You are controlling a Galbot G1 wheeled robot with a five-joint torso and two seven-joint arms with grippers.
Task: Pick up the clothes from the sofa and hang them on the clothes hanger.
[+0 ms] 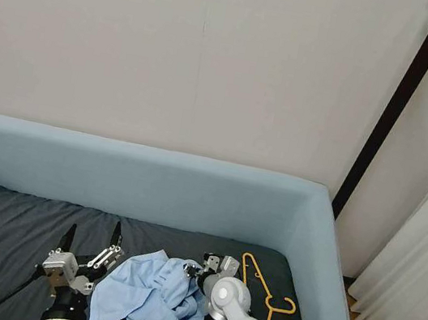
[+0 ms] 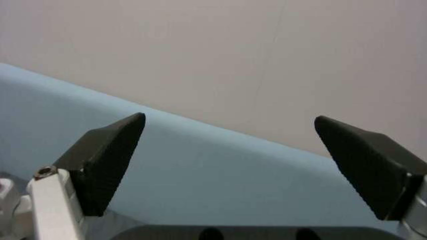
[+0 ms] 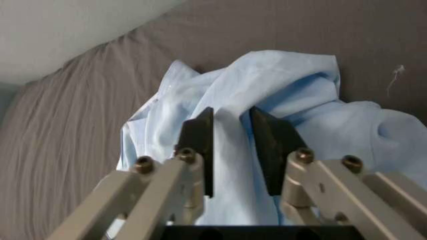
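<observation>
we see a crumpled pale-blue shirt (image 1: 146,292) on the sofa (image 1: 152,187). the right wrist view shows our right gripper (image 3: 231,122) fingers pinching a fold; from the head, left gripper (image 1: 94,230) fingers spread.

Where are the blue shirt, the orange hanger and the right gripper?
blue shirt (image 1: 143,296), head view, middle of crumpled cloth.
orange hanger (image 1: 258,279), head view, on its arm.
right gripper (image 3: 231,120), right wrist view, midway between fingertips.
</observation>
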